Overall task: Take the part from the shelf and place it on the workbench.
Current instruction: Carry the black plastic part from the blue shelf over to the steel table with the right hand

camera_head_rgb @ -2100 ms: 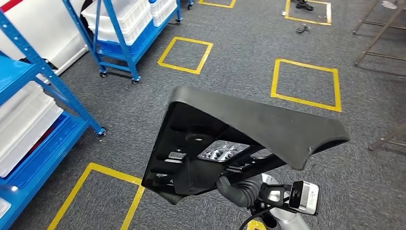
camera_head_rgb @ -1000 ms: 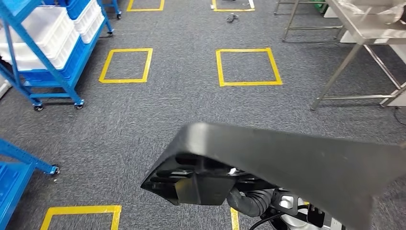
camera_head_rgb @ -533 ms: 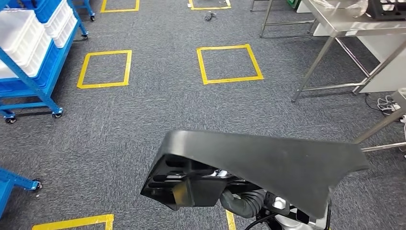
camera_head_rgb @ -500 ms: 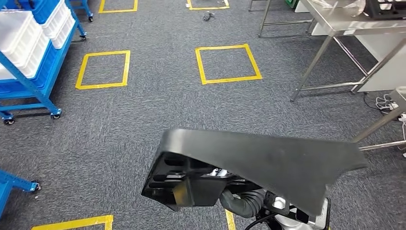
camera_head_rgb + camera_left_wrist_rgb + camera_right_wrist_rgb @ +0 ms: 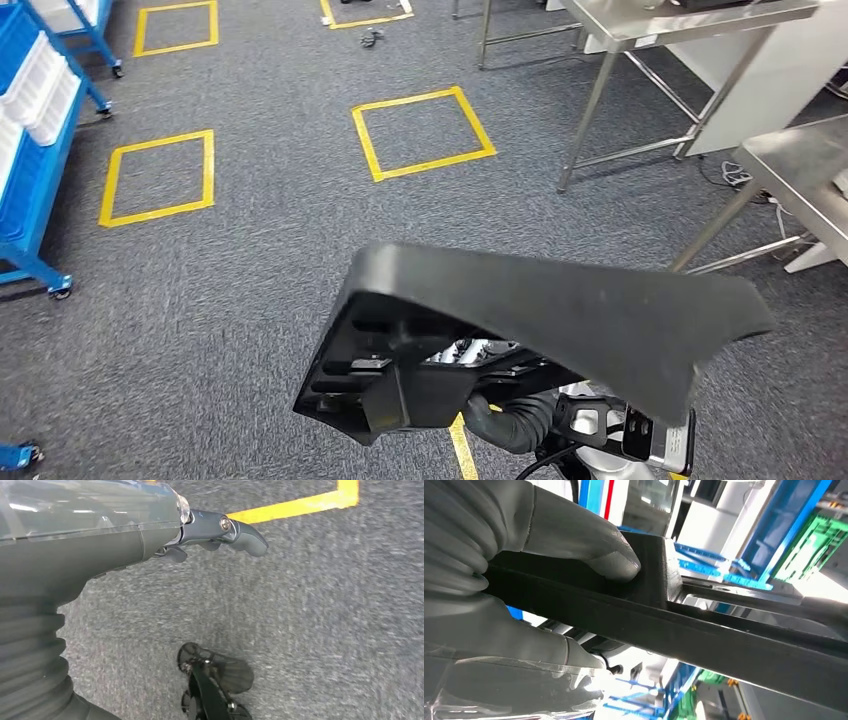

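Right hand (image 5: pixel 524 580) of mine clamps the black part (image 5: pixel 560 320), thumb pressed on its flat edge, and I carry it low in front of me, over the grey carpet (image 5: pixel 250 260) with its yellow taped squares (image 5: pixel 424 133). My left hand (image 5: pixel 210 532) hangs over the carpet, holding nothing, fingers loosely curled. Steel workbench (image 5: pixel 800 165) stands far right, blue shelf (image 5: pixel 30 120) far left.

Black moulded part (image 5: pixel 560 315), aloft above carpet

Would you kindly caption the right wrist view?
Right hand grips the black part, blue shelving blurred behind.
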Tool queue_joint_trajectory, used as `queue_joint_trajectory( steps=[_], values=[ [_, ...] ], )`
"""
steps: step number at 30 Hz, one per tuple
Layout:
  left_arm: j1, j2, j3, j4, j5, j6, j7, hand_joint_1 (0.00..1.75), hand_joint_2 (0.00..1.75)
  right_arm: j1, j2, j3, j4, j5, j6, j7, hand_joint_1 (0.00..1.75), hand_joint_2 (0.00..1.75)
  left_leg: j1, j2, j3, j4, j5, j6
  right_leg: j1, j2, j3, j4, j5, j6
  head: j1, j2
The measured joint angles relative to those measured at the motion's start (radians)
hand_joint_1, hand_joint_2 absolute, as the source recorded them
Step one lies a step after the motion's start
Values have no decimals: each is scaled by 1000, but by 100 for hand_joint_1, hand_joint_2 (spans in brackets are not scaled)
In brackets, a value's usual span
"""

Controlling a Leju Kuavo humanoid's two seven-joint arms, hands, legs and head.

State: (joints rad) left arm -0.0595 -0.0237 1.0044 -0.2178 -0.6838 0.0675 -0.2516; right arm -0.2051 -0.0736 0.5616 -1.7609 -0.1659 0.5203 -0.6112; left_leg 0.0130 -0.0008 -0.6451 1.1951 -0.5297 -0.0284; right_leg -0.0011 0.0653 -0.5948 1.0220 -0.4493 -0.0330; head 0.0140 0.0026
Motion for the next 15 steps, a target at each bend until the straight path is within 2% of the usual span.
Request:
queue_joint_trajectory(
  steps=[2, 3, 4, 6, 8, 9, 10, 12, 13, 14, 15],
  values=[
    [-1, 0, 0, 0, -2, 0, 0, 0, 175, 1, 0, -3, -2, -2, 0, 1, 175, 175, 4, -35, 51, -119, 49, 2, -1, 19, -5, 14, -7, 8, 0, 0],
    [-2, 0, 0, 0, -3, -1, 0, 0, 175, 2, 0, -4, -4, -3, 0, 1, 175, 175, 4, -46, 63, -150, 56, 5, -1, 26, -9, 18, -8, 13, 0, 0],
    [-3, -1, 0, 0, -4, -1, -1, 0, 175, 3, 0, -6, -5, -3, 0, 2, 175, 175, 3, -51, 66, -159, 53, 10, -1, 33, -12, 19, -8, 18, 0, 0],
    [-4, -2, 1, 0, -6, -2, -1, 0, 175, 10, 0, -11, -10, -4, 0, 2, 175, 175, 1, -35, 67, -163, 59, 23, -2, 41, -16, 17, -5, 29, 0, 0],
    [-5, -2, 1, 0, -7, -4, -4, 0, 175, 21, 0, -20, -16, -4, 1, 2, 175, 175, 2, -19, 71, -172, 65, 37, -1, 10, -28, 43, -25, 38, 2, 0],
    [-5, -3, 1, 0, -7, -6, -5, 0, 175, 27, 0, -24, -18, -4, 2, 2, 175, 175, 3, -10, 72, -177, 67, 42, -1, -15, -46, 83, -50, 41, 4, 0],
    [-3, -3, 1, 0, -8, -7, -6, 0, 175, 32, 0, -26, -19, -4, 2, 2, 175, 175, 2, 0, 72, -179, 67, 45, -2, -39, -75, 143, -83, 45, 6, 0],
    [0, -3, 2, 0, -7, -9, -7, 0, 175, 45, 0, -28, -20, 1, 2, 0, 175, 175, -1, 21, 71, -179, 66, 48, -5, -56, -139, 269, -136, 50, 7, 0],
    [1, -3, 3, 0, -7, -10, -8, 0, 175, 52, 0, -28, -19, 5, 2, 0, 175, 175, -2, 32, 71, -179, 65, 48, -6, -59, -155, 298, -140, 51, 7, 0],
    [1, -3, 4, 0, -8, -10, -8, 0, 175, 57, 0, -29, -19, 11, 2, -1, 175, 175, -2, 43, 72, -179, 64, 48, -6, -61, -150, 287, -123, 51, 7, 0],
    [1, -3, 4, 0, -8, -10, -9, 0, 175, 59, 0, -29, -19, 17, 2, -1, 175, 175, -3, 53, 74, -179, 62, 47, -5, -67, -122, 234, -90, 48, 7, 0]
  ],
)
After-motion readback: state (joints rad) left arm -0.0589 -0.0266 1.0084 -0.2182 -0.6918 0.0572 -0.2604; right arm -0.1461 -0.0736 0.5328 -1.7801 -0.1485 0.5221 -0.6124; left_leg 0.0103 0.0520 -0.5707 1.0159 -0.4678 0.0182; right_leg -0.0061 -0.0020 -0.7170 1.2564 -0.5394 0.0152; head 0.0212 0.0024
